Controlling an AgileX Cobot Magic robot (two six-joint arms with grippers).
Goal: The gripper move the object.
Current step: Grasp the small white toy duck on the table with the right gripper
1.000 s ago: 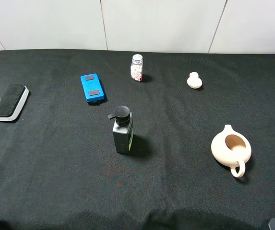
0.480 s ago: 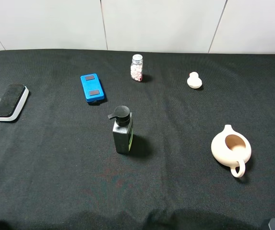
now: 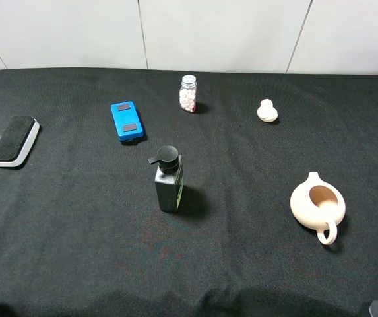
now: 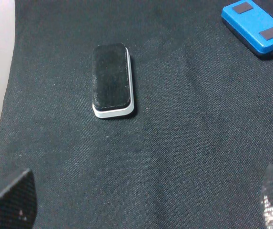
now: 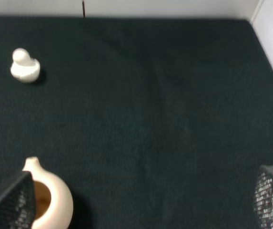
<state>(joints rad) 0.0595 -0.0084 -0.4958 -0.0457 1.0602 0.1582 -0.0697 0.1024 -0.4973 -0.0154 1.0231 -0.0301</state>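
Your lid (image 3: 266, 111), the small cream disc with a round knob, sits knob-up on the black-clothed bench (image 3: 76, 224), far and right of centre, touching nothing. Nearer, on the right, the open cream teapot (image 3: 317, 206) stands well apart from it, handle toward the near edge. Left of the lid stands a glass pill bottle (image 3: 188, 93). A black pump bottle (image 3: 168, 179) stands mid-bench. Further left lie a blue block (image 3: 126, 121) and, at the left edge, a board eraser (image 3: 14, 140). Your right pincer (image 5: 139, 202) is released, fingers spread wide near the teapot. Your left pincer (image 4: 141, 200) is released too, near the eraser.
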